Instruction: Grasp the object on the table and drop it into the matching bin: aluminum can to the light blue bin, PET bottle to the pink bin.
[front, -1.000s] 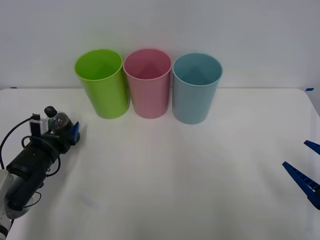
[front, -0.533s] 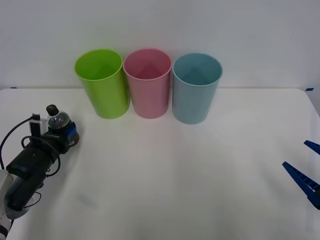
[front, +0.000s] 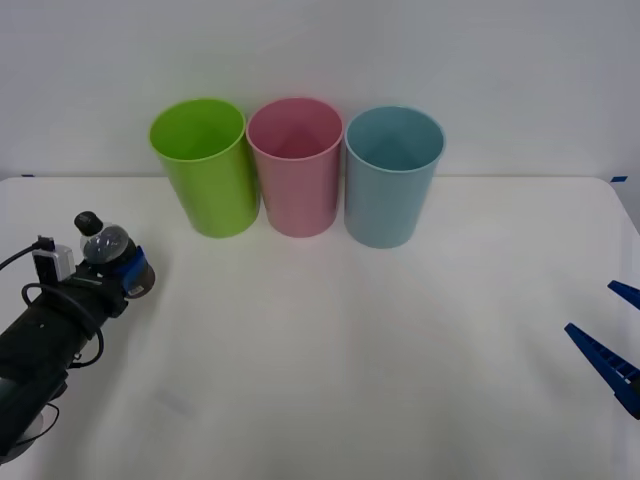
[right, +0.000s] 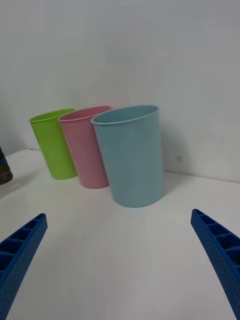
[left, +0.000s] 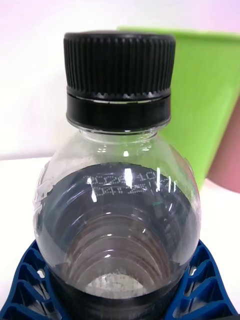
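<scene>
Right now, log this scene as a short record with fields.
bottle: PET bottle, black cap, dark label, upright at the table's left side
left pincer: closed on the bottle
right pincer: open, idle at the right edge
bins, robot's left to right: lime green bin, pink bin, light blue bin
target: pink bin

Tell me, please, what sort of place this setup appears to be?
Probably a robot test bench for waste sorting: a plain white table, three coloured bins including the pink bin, and a PET bottle in the left gripper.

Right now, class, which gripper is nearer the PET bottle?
Left. The left gripper is shut on the PET bottle near the table's left edge; the right gripper waits open across the table.
</scene>
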